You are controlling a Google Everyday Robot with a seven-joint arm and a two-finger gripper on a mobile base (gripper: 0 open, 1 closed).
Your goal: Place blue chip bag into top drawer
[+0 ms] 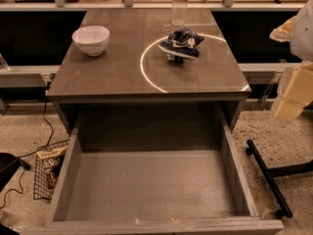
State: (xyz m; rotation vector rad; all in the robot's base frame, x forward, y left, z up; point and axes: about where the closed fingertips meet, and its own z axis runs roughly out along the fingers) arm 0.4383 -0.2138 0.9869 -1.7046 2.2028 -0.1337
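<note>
**Blue bag on top, drawer wide open**

The gripper is at the right edge of the view. It hangs in the air beside the cabinet, above the floor. It looks pale and creamy. I cannot tell if it is squeezed tight or let loose. It is well apart from the blue chip bag.

The blue chip bag lies on the cabinet top, on the right half and toward the back. It is dark blue with white marks, and it is all crumpled. A thin bright ring of light curves across the cabinet top. The bag lies just inside that ring, near its far edge.

A water bottle stands upright just behind the bag, at the back edge. A white bowl sits the right way up on the left side of the cabinet top, well apart from the bag.

Under the cabinet top is the top drawer. It stands open toward the camera. It is wide and deep, grey-brown, with a flat bottom and thick side walls. The bag is not in it.

On the floor to the left of the drawer, a brown snack bag with white letters lies on a black wire rack. A black cord runs over the floor close by. To the right of the drawer, a black bar sits low over the speckled floor.
</note>
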